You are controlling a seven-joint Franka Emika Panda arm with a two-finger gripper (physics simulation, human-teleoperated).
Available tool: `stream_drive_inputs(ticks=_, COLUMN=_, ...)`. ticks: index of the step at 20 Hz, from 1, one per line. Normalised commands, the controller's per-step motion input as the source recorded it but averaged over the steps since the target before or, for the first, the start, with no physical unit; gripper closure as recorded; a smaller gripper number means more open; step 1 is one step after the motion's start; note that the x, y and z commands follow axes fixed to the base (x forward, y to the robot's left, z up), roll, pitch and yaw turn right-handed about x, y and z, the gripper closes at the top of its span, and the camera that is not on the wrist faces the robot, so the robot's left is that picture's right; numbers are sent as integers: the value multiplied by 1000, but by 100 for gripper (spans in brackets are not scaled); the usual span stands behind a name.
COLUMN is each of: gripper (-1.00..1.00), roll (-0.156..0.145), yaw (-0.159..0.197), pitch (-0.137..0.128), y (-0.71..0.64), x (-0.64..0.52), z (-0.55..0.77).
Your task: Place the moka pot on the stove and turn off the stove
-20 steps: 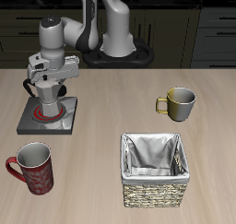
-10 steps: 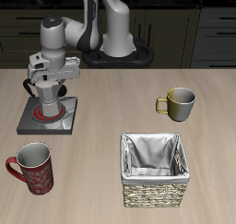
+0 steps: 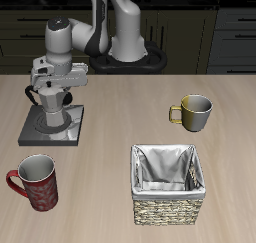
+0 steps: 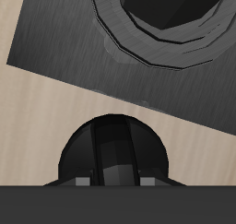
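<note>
The robot's pincer (image 3: 53, 114) is down low over the flat square dark-grey stove (image 3: 70, 133), which lies on the pale wooden bench (image 3: 120, 117) toward the back. Most of the plate is visible; no red glow shows on it. The small silver faceted moka pot (image 3: 55, 115) stands on the stove, directly beneath the wrist with only its top covered, so its grey metal body shows plainly below the fingers.

From the pincer's own camera, the dark plate (image 4: 55, 29) fills much of the view, with a faceted dark ring (image 4: 175, 29) on it, and a round black knob (image 4: 112, 154) sits just ahead of the two fingertips (image 4: 85, 182). Whether the fingers are closed on that knob or merely beside it I cannot tell.

Further along the bench, an olive-gold mug (image 3: 194, 112) stands well apart from the stove. Nearer the front edge sits a woven wicker basket with a grey cloth lining (image 3: 167, 184), and a red patterned mug (image 3: 35, 182) stands in front of the stove.
</note>
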Motion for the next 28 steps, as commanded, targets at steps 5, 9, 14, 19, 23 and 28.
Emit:
stream_drive_inputs(ticks=5, gripper=100, roll=-22, yaw=-98, pitch=-10, y=34, x=79, z=60)
stream_drive_inputs(ticks=9, gripper=100, roll=-11, yaw=-71, pitch=-17, y=38, x=111, z=56)
stream_drive_inputs(ticks=14, gripper=100, roll=-14, yaw=-113, pitch=-24, y=55, x=80, z=85)
stream_drive_inputs(ticks=19, gripper=100, roll=-14, yaw=-79, pitch=-23, y=46, x=45, z=13)
stream_drive_inputs(ticks=23, gripper=100, roll=-21, yaw=-58, pitch=-13, y=-50, x=3, z=27)
stream_drive_inputs(ticks=28, gripper=100, roll=-18, yaw=-76, pitch=2, y=-32, x=15, z=24)
